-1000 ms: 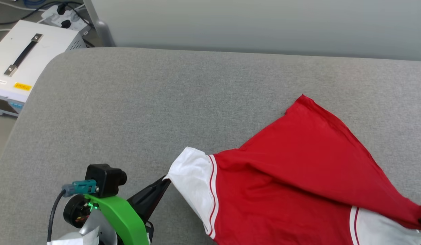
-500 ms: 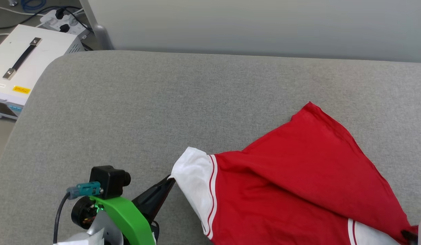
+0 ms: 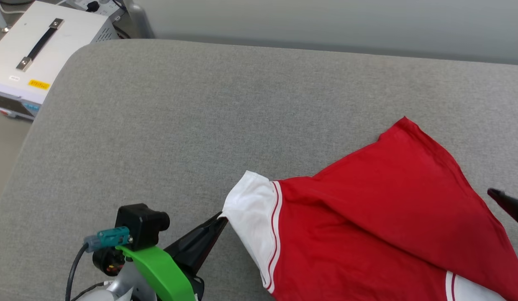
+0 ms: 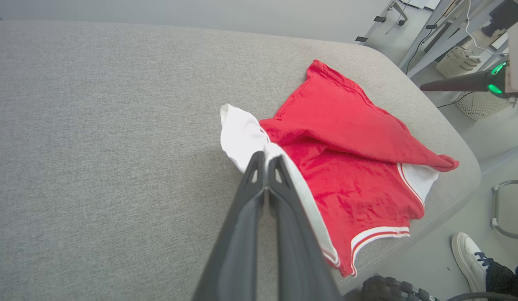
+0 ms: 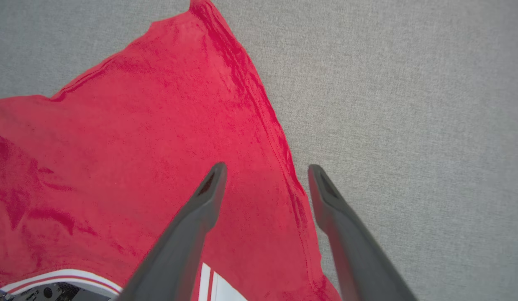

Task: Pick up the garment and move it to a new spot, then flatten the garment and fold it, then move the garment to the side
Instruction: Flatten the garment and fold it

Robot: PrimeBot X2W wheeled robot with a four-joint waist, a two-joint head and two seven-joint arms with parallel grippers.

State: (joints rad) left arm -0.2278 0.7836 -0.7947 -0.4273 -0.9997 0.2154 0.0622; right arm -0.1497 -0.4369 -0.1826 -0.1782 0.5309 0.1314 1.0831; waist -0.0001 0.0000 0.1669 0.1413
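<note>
The garment (image 3: pixel 388 217), red with white sleeves, lies on the right half of the grey padded table (image 3: pixel 179 125), its lower part folded over itself. My left gripper (image 3: pixel 221 216) is shut on the corner of the garment's white sleeve (image 4: pixel 242 133); in the left wrist view the left gripper (image 4: pixel 265 161) has its fingers pressed together at the sleeve's edge. My right gripper (image 5: pixel 267 170) stands open just above the red hem of the garment (image 5: pixel 137 138), holding nothing. One of its dark fingers (image 3: pixel 508 202) pokes in at the head view's right edge.
A white equipment box (image 3: pixel 41 50) with a black handle stands on the floor beyond the table's far left corner. Off the table's right end are a person's white shoe (image 4: pixel 468 259), a wire basket (image 4: pixel 478 104) and metal frame legs.
The right gripper has opened, let go of the red fold and drawn away from it; the fold now lies flat. The head camera has shifted. The left gripper keeps its hold on the sleeve.
</note>
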